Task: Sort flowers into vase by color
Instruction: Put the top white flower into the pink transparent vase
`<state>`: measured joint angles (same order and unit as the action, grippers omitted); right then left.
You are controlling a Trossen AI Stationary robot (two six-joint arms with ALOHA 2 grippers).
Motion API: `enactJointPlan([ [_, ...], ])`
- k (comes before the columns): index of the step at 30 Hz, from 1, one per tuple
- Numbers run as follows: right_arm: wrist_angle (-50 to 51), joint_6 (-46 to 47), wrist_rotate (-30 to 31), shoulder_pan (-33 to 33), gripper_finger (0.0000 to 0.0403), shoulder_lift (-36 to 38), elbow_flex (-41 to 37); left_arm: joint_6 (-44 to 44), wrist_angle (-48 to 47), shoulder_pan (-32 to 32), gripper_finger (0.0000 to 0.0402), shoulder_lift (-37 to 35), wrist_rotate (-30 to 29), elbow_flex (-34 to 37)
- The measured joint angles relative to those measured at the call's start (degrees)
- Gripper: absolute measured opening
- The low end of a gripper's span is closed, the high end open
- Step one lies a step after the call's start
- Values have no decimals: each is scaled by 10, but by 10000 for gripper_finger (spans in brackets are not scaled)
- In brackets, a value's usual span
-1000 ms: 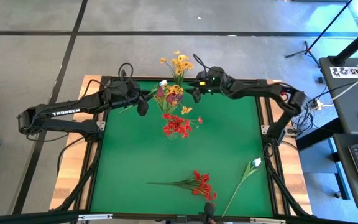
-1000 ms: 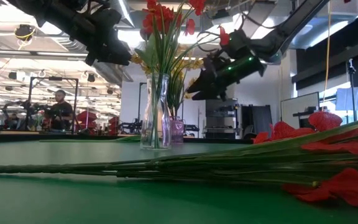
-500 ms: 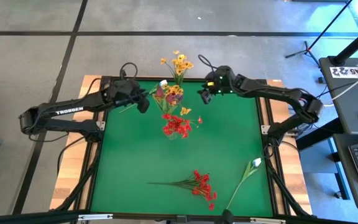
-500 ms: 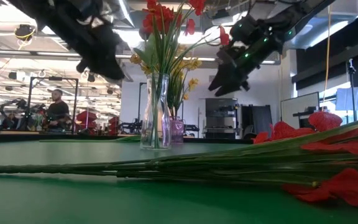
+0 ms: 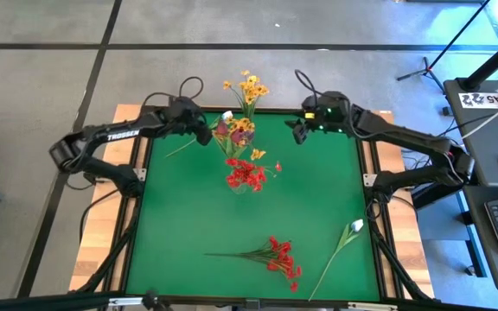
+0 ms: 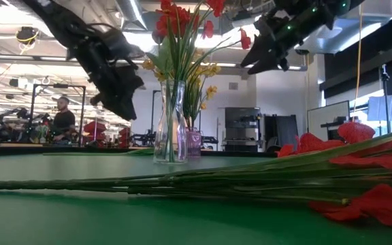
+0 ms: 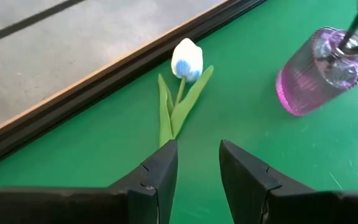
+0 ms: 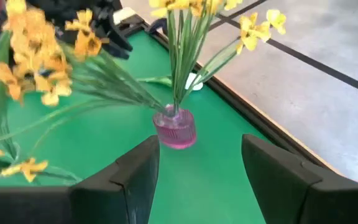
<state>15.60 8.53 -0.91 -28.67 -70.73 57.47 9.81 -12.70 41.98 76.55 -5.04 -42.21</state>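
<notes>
left tool [image 7: 194,165] parted, empty, above the white bud [image 7: 187,60]; right tool [image 8: 197,165] half open, empty.

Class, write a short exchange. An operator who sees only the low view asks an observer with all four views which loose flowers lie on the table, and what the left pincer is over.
Operator: I see only a red spray lying in front of me. Are there other loose flowers?
Observer: Yes. In the high view a white bud lies on the mat to the right of that red spray.
Operator: What is under the left pincer?
Observer: A second white bud lies by the table's far edge, near the pink vase. The left pincer is open and empty just short of it. The right pincer waits, open, facing the same vase.
</notes>
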Motion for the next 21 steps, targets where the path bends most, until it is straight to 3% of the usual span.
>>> enactJointPlan([
  [13, 51, -12, 108, 80, 225, 1, 0, -46, 17, 4, 114, 125, 14, -56],
  [21, 55, -12, 138, 121, 225, 1, 0, -59, 16, 14, 114, 177, 13, -57],
])
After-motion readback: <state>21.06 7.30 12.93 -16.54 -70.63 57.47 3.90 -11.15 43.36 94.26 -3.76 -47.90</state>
